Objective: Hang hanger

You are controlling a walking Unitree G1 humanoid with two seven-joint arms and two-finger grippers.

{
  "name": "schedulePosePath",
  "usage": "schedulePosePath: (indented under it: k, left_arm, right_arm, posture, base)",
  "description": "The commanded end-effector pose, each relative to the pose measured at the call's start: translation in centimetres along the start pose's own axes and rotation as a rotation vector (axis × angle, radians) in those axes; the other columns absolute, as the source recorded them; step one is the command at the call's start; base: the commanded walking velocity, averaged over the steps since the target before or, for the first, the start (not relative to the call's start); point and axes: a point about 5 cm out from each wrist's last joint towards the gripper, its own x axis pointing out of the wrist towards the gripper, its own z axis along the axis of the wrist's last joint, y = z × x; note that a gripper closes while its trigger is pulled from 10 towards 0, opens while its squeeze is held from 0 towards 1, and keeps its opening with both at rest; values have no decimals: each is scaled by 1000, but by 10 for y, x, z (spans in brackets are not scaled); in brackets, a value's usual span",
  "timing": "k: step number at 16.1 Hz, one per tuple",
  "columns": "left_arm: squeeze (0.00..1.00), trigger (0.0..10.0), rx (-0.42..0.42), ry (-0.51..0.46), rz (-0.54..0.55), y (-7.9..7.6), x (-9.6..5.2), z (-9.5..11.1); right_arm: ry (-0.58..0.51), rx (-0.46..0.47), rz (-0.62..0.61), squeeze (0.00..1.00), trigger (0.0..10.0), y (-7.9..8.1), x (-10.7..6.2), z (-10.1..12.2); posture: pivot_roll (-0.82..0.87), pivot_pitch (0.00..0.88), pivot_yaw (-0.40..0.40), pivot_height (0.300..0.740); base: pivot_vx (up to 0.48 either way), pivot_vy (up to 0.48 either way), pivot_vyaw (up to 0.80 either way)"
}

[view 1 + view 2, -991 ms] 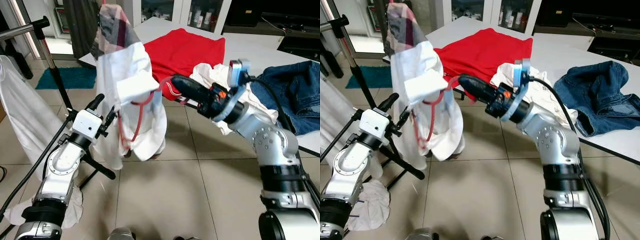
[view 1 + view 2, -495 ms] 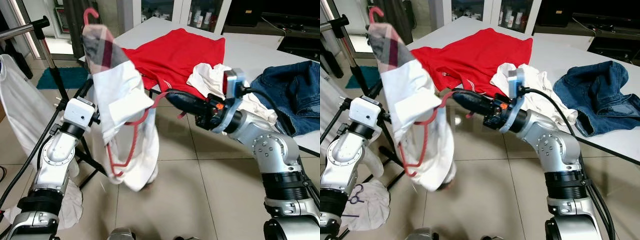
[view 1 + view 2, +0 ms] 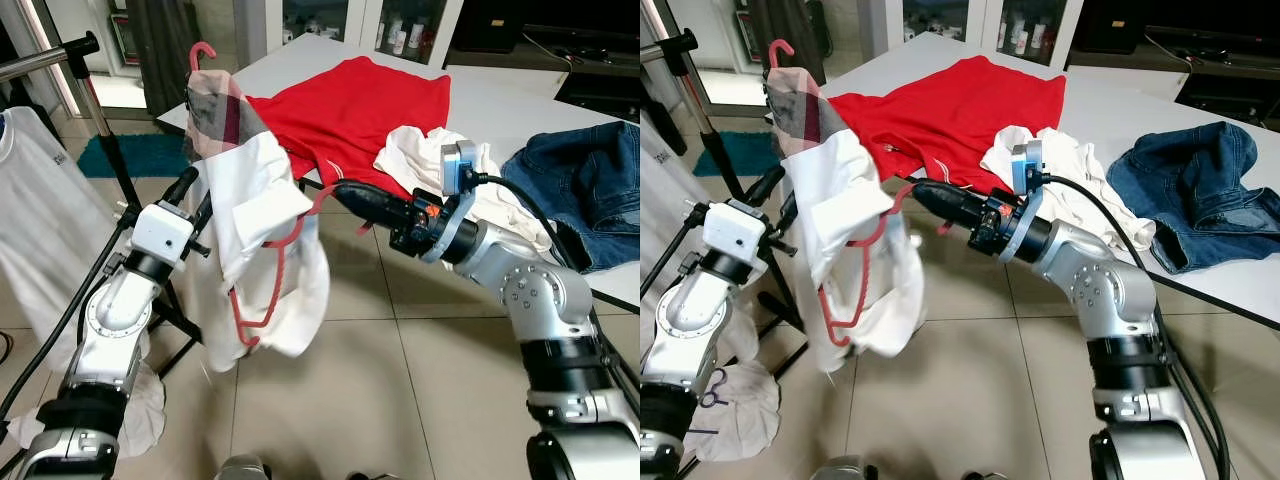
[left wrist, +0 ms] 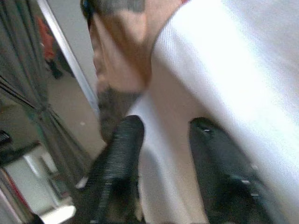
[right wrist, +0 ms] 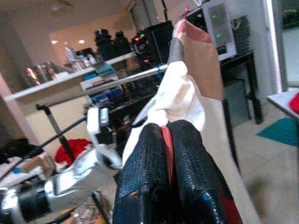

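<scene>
A red hanger, its hook (image 3: 203, 50) up, carries a white garment (image 3: 265, 230) with a plaid collar (image 3: 215, 105). The garment hangs in the air between my arms, over the tiled floor. My right gripper (image 3: 340, 190) is shut on the hanger's red arm where it leaves the cloth; the right wrist view shows that red strip (image 5: 167, 140) pinched between the fingers. My left gripper (image 3: 192, 190) is open just left of the garment, its fingers (image 4: 117, 154) apart against the white cloth. The clothes rack's bar (image 3: 45, 58) is up at the far left.
A white T-shirt (image 3: 45, 230) hangs from the rack at left, whose black legs (image 3: 190, 330) spread on the floor. Behind stands a white table (image 3: 520, 100) bearing a red shirt (image 3: 360, 100), a white cloth (image 3: 430, 160) and jeans (image 3: 590, 190). More white cloth (image 3: 150, 410) lies on the floor.
Over the last second my right gripper came down and the hanger's hook dropped into view. The garment swung left, then back right. My left gripper stayed beside it.
</scene>
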Motion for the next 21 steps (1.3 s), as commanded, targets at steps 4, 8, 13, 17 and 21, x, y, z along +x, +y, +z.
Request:
schedulePosePath:
  k: [4, 8, 13, 17, 21]
  left_arm:
    - [1000, 10000, -64, 6, -119, -15, -8, -1]
    - [1000, 10000, -52, -1, -72, -7, -6, 1]
    - [0, 10000, -59, 12, -82, -2, -4, 1]
    - [0, 10000, -44, -5, -83, 0, 1, 4]
    - [0, 1176, -52, 4, -96, -2, 2, 3]
  right_arm:
    - [7, -156, 7, 47, 0, -5, -6, 23]
    - [36, -209, 150, 47, 0, 12, -8, 22]
    - [72, -225, 243, 47, 0, 20, -17, 17]
    - [79, -218, 312, 39, 0, 32, -16, 12]
    - [66, -220, 335, 39, 0, 36, -15, 14]
  posture:
    - [120, 0, -59, 740]
    - [119, 0, -60, 740]
    - [115, 0, -58, 740]
    - [114, 0, -54, 740]
    - [112, 0, -52, 740]
  base:
    - [0, 0, 0]
    - [0, 0, 0]
    - [0, 0, 0]
    - [0, 0, 0]
    - [0, 0, 0]
